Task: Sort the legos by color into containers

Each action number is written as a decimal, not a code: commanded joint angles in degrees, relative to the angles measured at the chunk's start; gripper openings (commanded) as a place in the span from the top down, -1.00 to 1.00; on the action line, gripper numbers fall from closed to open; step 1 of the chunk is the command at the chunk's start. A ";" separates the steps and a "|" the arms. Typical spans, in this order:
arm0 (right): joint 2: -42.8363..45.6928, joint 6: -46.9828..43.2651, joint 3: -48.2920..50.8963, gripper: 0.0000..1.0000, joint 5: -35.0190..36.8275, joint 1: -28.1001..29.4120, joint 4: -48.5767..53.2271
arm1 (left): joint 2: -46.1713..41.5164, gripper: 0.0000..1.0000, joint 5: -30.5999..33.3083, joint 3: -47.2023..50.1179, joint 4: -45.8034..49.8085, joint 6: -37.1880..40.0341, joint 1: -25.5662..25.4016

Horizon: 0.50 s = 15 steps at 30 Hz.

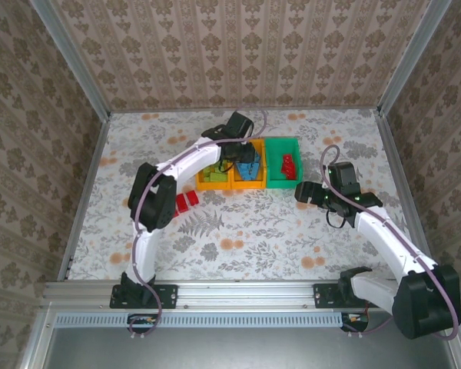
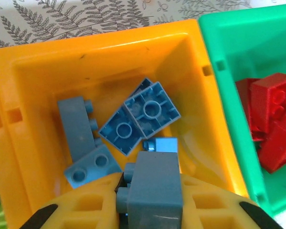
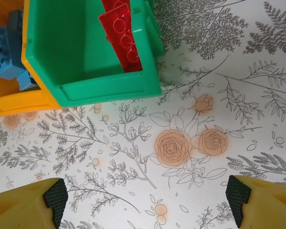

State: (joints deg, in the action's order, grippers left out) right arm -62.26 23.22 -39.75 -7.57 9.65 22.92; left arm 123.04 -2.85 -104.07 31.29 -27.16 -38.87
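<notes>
The left jaws hang over the middle orange bin, clenched on a blue brick. More blue bricks lie in that bin. The green bin on its right holds red bricks. The right jaws stand wide apart with nothing between them, over the worktop just near of the green bin. Loose red bricks lie on the worktop, left of the bins.

Bench white, printed with grey fern sprays and orange roses; orange-yellow bins beside one green bin; blue legos; red legos; pincer fingers yellow, tipped black; wallpaper beige damask.
</notes>
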 commanded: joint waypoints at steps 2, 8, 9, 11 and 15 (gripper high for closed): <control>1.44 1.21 1.15 -0.77 -2.67 1.77 0.61 | 0.48 0.37 -2.65 -1.96 -2.62 -0.76 0.46; 1.70 1.11 1.60 -0.75 -1.61 6.41 -1.17 | -3.61 -0.62 -4.16 1.91 -8.24 -2.54 0.13; 1.70 1.19 1.60 -0.74 -0.98 7.66 -1.66 | -4.66 -0.78 -3.97 2.68 -8.72 -2.72 -0.03; 1.54 1.04 1.26 -0.74 1.06 10.94 -2.93 | -7.80 -1.00 -3.21 4.86 -10.05 -3.25 -0.16; -0.26 2.08 0.40 -0.70 4.07 17.84 -7.64 | -15.05 -1.00 0.36 10.43 -10.97 -3.97 0.09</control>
State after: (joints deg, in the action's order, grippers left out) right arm -61.89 24.23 -38.76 -6.37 24.29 19.79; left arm 114.72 -5.13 -95.90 22.48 -30.02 -39.03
